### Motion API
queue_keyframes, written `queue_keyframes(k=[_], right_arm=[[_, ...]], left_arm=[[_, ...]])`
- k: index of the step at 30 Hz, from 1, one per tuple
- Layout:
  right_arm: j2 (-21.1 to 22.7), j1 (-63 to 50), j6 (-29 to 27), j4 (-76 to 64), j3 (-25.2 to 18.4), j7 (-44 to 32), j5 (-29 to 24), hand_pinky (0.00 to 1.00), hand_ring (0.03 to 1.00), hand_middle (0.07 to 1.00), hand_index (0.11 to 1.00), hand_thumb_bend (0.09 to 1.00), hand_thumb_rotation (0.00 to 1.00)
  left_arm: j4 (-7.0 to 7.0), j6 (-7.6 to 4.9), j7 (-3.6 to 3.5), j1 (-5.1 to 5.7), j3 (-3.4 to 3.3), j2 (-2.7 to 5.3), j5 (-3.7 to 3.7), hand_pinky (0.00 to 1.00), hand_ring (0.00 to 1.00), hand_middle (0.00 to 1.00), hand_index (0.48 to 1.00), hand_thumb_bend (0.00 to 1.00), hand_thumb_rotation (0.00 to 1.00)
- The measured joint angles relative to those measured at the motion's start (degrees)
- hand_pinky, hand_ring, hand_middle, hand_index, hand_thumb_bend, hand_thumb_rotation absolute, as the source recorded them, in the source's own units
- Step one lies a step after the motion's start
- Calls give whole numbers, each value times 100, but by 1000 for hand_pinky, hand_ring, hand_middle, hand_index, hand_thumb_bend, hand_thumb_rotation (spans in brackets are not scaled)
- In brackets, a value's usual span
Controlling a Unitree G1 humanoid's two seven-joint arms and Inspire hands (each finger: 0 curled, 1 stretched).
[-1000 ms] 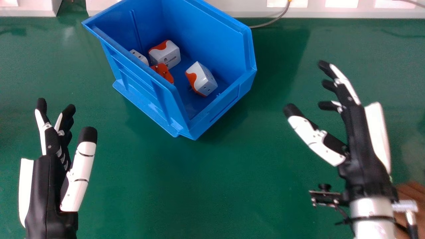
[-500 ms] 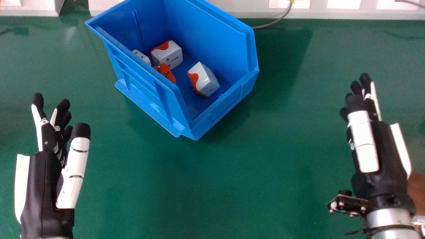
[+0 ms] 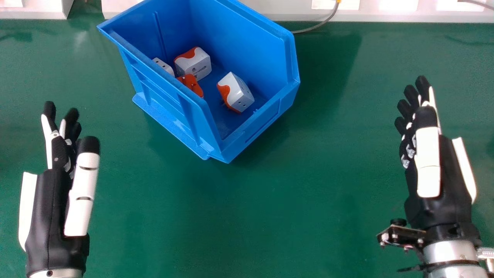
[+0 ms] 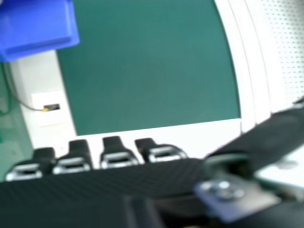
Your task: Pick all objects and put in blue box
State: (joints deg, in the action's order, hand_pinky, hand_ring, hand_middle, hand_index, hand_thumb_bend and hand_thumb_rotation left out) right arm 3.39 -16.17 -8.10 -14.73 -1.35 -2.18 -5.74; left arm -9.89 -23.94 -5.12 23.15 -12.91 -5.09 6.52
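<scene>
Head view has white-and-orange plug adapters point(image 3: 239, 94) lying inside the blue box point(image 3: 170, 110) on the green worktop point(image 3: 247, 216), the rear adapter point(image 3: 198, 65) bearing small dark print. Left hand point(image 3: 50, 208) and right hand point(image 3: 451, 181) are empty, fingers nearly straight; since a second ago the right has turned and drawn away from the box, while the left has edged forward.

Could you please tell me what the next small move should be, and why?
I would probably ease the left robot hand and the right robot hand back toward the robot: both are open and hold nothing, and the plug adapters lie inside the blue box, so no further grasp seems called for.
</scene>
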Motion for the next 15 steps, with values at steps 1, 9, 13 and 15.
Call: queue_keyframes(k=[1,9,13,15], right_arm=[[-12,-7,0,0,9,-8,1,1000,1000,1000,1000,610,1000],[-94,-92,-161,-4,165,-58,197,1000,1000,1000,1000,604,1000],[-124,-321,-266,-8,442,-115,381,972,1000,1000,1000,589,1000],[-159,-470,-354,-1,612,-152,456,986,1000,1000,1000,576,1000]], left_arm=[[0,-1,-14,-1,-4,0,44,1000,1000,1000,995,508,898],[-3,-40,-118,41,-39,10,215,1000,1000,1000,998,517,906],[-26,-40,-127,184,-39,12,236,1000,1000,1000,1000,485,924],[-47,-44,-132,280,-39,11,235,1000,1000,1000,1000,476,933]])
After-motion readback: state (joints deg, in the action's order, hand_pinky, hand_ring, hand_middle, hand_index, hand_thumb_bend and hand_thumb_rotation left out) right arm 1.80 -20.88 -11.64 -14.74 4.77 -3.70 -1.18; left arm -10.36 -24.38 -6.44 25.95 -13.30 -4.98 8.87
